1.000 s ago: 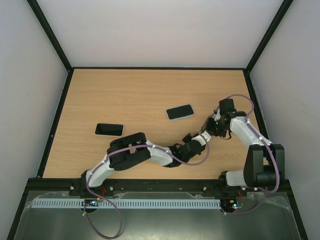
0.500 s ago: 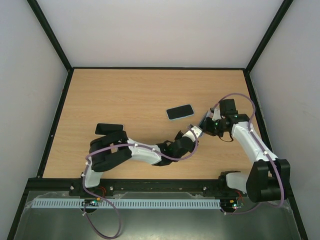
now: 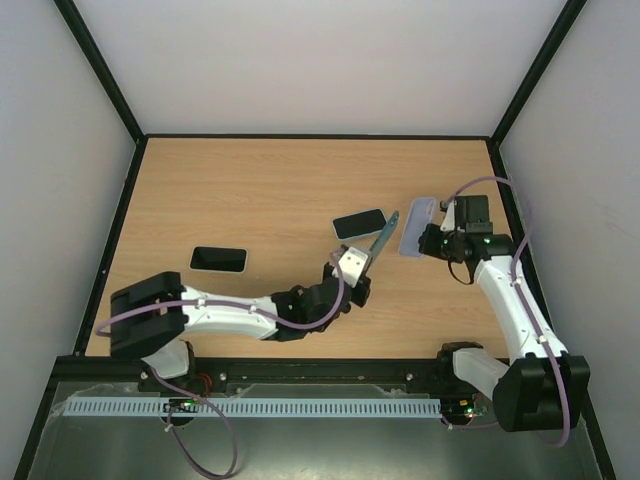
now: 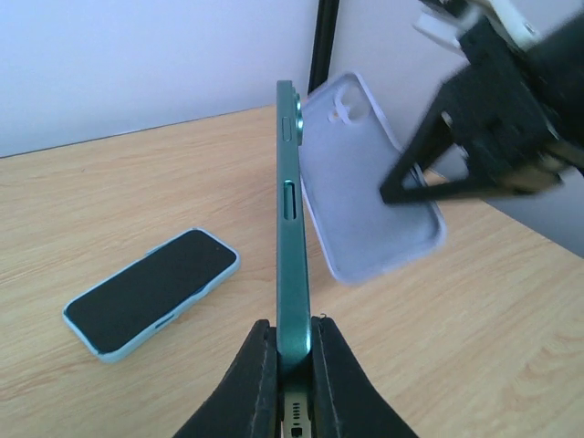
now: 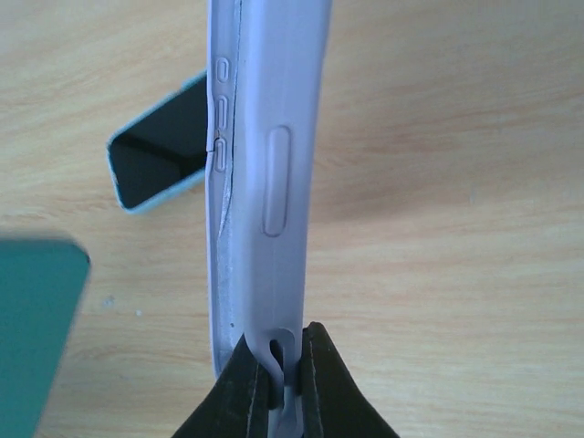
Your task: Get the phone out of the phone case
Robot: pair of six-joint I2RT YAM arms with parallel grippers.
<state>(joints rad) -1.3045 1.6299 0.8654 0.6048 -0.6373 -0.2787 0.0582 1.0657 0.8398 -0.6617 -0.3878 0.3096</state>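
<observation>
- Judging by the clear gap between them, extraction is all but done: the green phone [image 4: 290,228] and the lavender case [image 4: 365,196] are apart but near each other, both held off the table [image 3: 250,190].
- Grip, left: the left gripper [image 4: 292,345] is clenched on the phone's near end, pinching its front and back faces.
- Grip, right: the right gripper [image 5: 274,370] is clamped on a long side edge of the empty case, toward one end.
- Phone orientation: it is on edge, with the side buttons toward the left wrist camera. The long axis runs straight out from the fingers, toward the table's far right in the top view, with the camera end farthest from the grip.
- Case orientation: the long axis runs across the right fingers. The hollow side faces the phone, cut-out at the far end.
- Location: right of centre, beside a blue-cased phone [image 3: 360,223]; a dark phone [image 3: 218,259] lies well to the left.
- Next move, in my judgement: draw the two further apart, lay each flat, then release. A pinch near one end may let either pivot.
</observation>
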